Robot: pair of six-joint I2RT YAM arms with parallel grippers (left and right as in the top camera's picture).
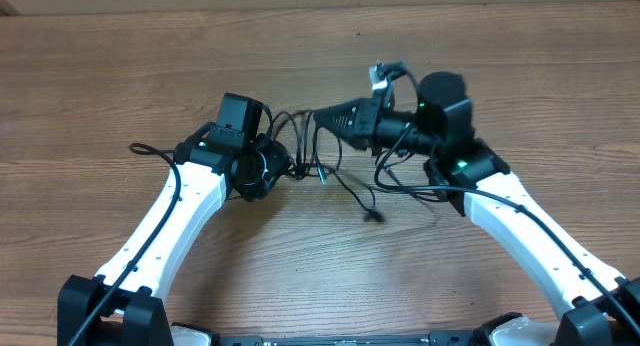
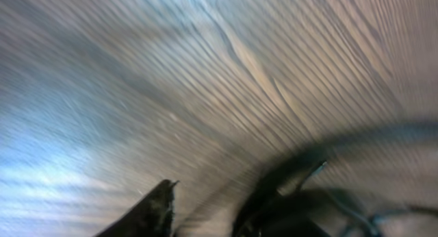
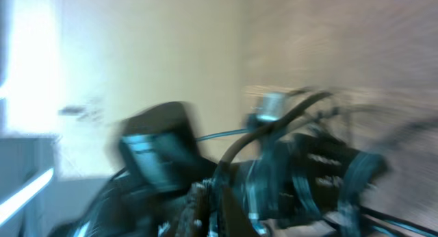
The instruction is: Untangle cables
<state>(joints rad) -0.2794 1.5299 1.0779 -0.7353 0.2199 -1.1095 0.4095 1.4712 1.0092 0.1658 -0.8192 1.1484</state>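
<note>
The thin black cables [image 1: 303, 136] hang as a loose tangle between my two grippers at mid-table. One strand trails down to a small plug [image 1: 375, 217], and a silver-tipped plug [image 1: 321, 175] dangles by the left arm. My right gripper [image 1: 320, 116] points left and is shut on the cables; its blurred wrist view shows the closed gripper [image 3: 220, 203] with strands at it. My left gripper [image 1: 288, 167] sits against the tangle's left side. In the left wrist view my left gripper [image 2: 219, 209] has its fingers apart with bare wood between them, and a cable [image 2: 356, 138] arcs to the right.
The wooden table [image 1: 120, 66] fills the scene. The left arm's own cable loops out to its left. A silver plug [image 1: 380, 76] sticks up behind the right wrist. Both wrist views are smeared by motion.
</note>
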